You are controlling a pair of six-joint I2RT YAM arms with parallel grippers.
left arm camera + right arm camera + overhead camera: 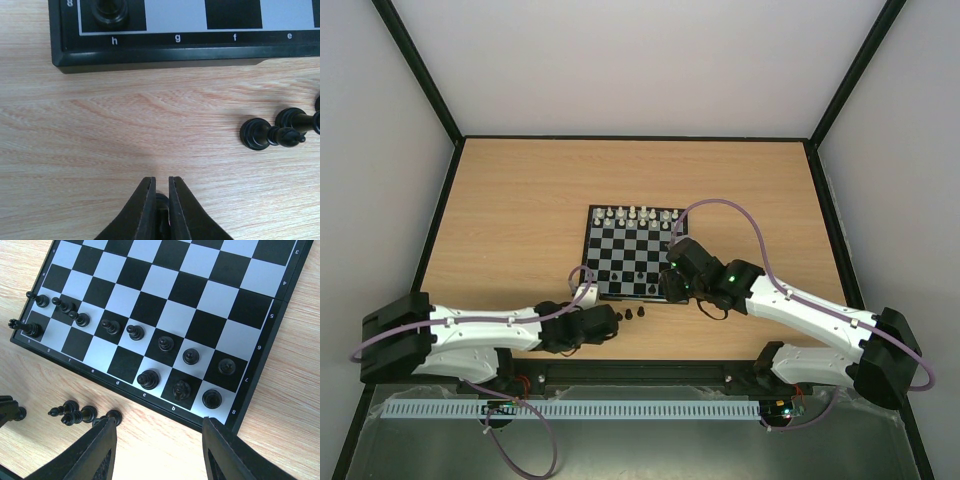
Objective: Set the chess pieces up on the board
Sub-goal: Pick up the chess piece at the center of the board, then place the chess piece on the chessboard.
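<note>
**Piece [161, 202] pinched in my left hand [161, 182], on the desk just off the board**

My left hand is clenched on one small black piece. The piece shows only as a dark sliver between my two fingers [145, 205], which are almost touching. This hand sits low over the desk [100, 130], near the h-file corner of the board [165, 50] but apart from its border. To the right of the hand, loose pieces [272, 131] sit close together on the wood, just beside the board's near edge. They stand upright.

On the board, eight pawns [135, 332] stand in a line along the second row from that near edge. Four bigger black pieces stand in the nearest row. One is the corner piece [30, 329] on the h square, and the other three form a trio [181, 389] side by side on c, b and a. White pieces [635, 213] line the far edge.

My right hand [158, 421] is released, with its fingers spread wide and nothing between them. It hangs over the board's near border, by the a-file corner. From above, both my arms reach in from the near side of the desk, the left one toward the loose pieces and the right one over the board's corner.
</note>
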